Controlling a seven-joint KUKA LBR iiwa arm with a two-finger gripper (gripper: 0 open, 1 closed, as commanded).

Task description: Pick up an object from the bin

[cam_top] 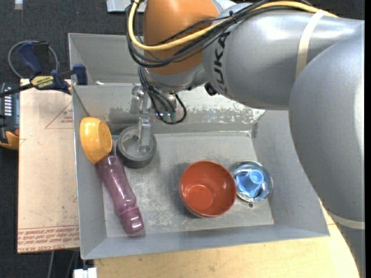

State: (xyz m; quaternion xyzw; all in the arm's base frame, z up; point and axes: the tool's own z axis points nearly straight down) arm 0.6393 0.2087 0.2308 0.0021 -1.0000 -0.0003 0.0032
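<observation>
1. Over the left rear part of the grey metal bin (197, 237), the end effector (143, 136) is seen lowered from the arm's wrist, which is capped by a rounded orange cover (174, 28) and wrapped with yellow and black cables.
2. Its metal tip is placed within the outline of a dark grey, round, shallow ring-shaped dish (127, 153), which lies on the bin floor close to the back wall.
3. Whether the end effector is wide or narrow cannot be told, as its lower end is merged with the grey of the dish; nothing is seen to be held or lifted.
4. Just left of the grey dish, a yellow-orange plastic cup (95, 139) is found lying on its side against the left wall.
5. A translucent pink, bottle-shaped plastic piece (120, 193) is laid diagonally from beneath the cup toward the front left corner, beside the grey dish.
6. Well apart, in the right half of the floor, a red-orange round bowl (207, 189) is set upright.
7. A clear blue, small round dish (252, 182) is seen just to the right of the bowl, touching it or nearly so.
</observation>
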